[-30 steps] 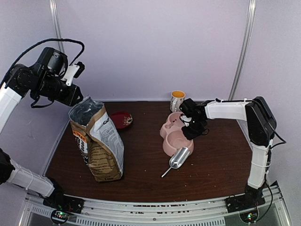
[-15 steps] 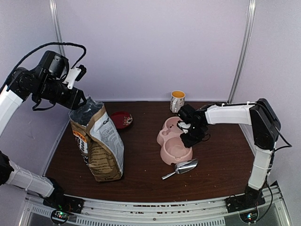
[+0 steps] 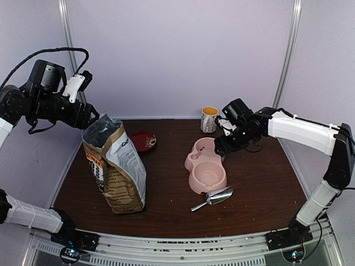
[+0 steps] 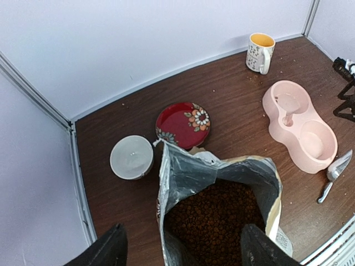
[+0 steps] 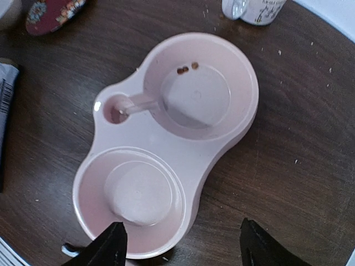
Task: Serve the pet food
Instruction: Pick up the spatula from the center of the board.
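The tall bag (image 3: pixel 113 166) blocks the desk's (image 3: pixel 260 183) left side, mouth open upward. Behind it, the red saucer (image 3: pixel 143 141) and a white bowl (image 4: pixel 131 157) crowd the far-left corner. I have a bare lane between the bag and the pink double bowl (image 3: pixel 205 165). The scoop (image 3: pixel 217 196) lies just nearside of that bowl, and the mug (image 3: pixel 209 119) stands at the far edge. The right edge is open.

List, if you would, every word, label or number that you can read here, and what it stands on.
"CO": large dark letters near the top of the bag, cut off at a fold.
Small print on the bag's orange band and side: too small to read.
Marks on the mug: too blurred to tell whether they are words.
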Tool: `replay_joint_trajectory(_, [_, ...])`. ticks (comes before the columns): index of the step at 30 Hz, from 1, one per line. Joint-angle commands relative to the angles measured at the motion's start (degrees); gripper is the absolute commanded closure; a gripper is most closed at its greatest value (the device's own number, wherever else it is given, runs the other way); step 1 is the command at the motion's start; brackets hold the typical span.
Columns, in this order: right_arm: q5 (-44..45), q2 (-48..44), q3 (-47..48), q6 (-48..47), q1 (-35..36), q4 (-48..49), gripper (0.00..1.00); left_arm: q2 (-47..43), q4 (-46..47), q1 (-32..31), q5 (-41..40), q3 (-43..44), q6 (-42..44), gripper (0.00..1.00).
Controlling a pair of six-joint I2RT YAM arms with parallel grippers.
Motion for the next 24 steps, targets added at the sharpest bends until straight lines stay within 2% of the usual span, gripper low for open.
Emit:
replay_joint_trajectory(1, [-2.90, -5.57, 3.25, -0.17, -0.04, 1.42, 0.26, -1.82, 5.48, 0.25, 0.63, -1.31, 2.31, 0.24])
replay_joint_trajectory(4, [-6.05, -7.86, 2.73, 0.01, -0.03, 2.51, 0.18, -2.24, 6.70, 0.26, 2.50, -1.71, 2.69, 0.23])
replay_joint_trajectory(8, [-6.25, -11.68, -2.96, -0.83, -0.04, 5.34, 0.11, -3.41, 8.59, 0.26, 8.77, -2.42, 4.88, 0.20])
replay_joint_trajectory(14, [-8.44, -17.52, -12.95, -2.05, -0.03, 7.25, 0.10, -4.65, 11.67, -2.83, 14.89, -3.62, 7.20, 0.17])
replay_joint_trajectory(18, [-13.92, -21.04, -19.89, -5.08, -0.03, 9.29, 0.12, -5.24, 14.39, -5.32, 17.58, -4.90, 8.78, 0.16])
replay_joint_trajectory(24, [-17.95, -23.21, -25.87, -12.98, 0.07, 11.24, 0.15, -3.37, 17.22, -11.45, 17.08, -5.37, 10.73, 0.15])
